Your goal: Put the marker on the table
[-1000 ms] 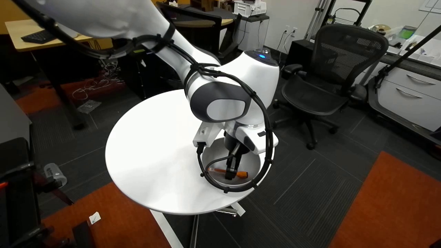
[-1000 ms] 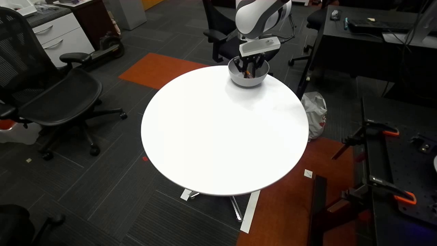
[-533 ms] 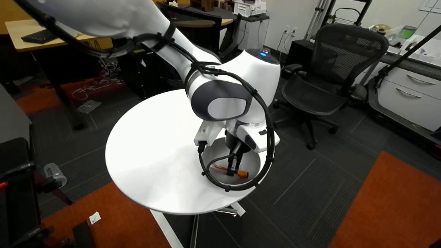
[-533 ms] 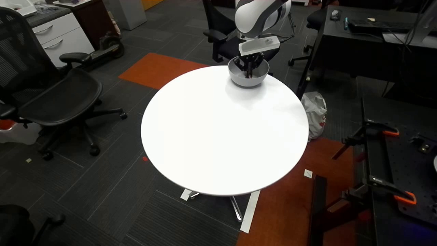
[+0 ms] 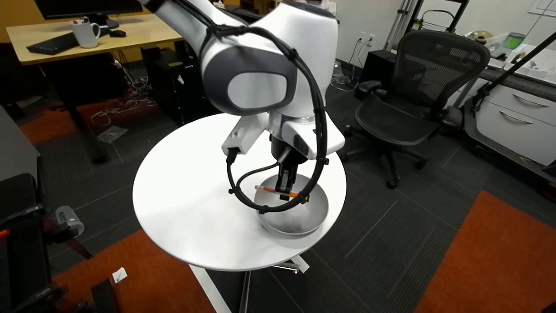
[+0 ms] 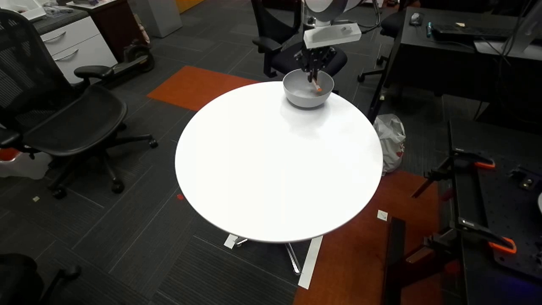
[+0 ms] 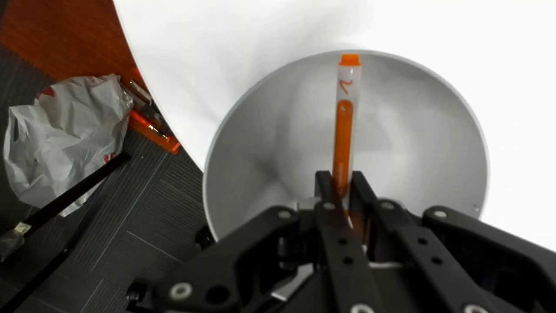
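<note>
The orange marker (image 7: 343,134) is pinched between the two black fingers of my gripper (image 7: 342,180), with its bright orange end pointing away from them in the wrist view. The gripper is shut on it. In both exterior views the marker (image 5: 266,189) (image 6: 316,86) and gripper (image 5: 284,194) (image 6: 312,79) are over the grey bowl (image 5: 299,221), off its bottom. I cannot tell if the marker is fully above the rim. The bowl (image 6: 305,101) stands on the round white table (image 5: 191,208), near its edge. The table's surface also shows in an exterior view (image 6: 271,169).
The bowl's rim (image 7: 480,130) rings the space under the marker. A mesh office chair (image 5: 404,100) stands beside the table. A white plastic bag (image 7: 65,134) lies on the floor by the table's edge. A dark workbench (image 6: 499,203) with orange-tipped clamps stands near the table.
A second ago the gripper was open around the marker inside the bowl. Half a second ago it was shut on it low in the bowl. Now gripper and marker have risen together off the bottom.
</note>
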You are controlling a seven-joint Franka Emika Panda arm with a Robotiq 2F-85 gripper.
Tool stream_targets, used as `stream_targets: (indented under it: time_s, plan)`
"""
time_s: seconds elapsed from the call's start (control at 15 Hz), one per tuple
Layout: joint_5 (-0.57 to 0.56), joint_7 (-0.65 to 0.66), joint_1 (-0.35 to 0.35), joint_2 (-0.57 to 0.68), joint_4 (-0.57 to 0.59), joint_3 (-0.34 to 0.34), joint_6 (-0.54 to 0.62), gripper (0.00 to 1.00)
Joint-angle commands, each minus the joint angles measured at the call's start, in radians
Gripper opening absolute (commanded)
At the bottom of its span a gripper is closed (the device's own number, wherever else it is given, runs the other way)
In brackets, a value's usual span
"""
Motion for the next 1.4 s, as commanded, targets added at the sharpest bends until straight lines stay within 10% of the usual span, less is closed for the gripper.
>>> stream_targets:
  time_s: [0.0, 0.73, 1.33]
  plan:
    - [-0.033, 0.055, 0.061, -0.180, -0.199, -0.049, 0.110, 0.03]
    - [-0.209, 0.190, 0.212, -0.373, -0.479, -0.042, 0.315, 0.03]
    - [-0.072, 0.149, 0.230, -0.367, -0.631, 0.114, 0.446, 0.03]
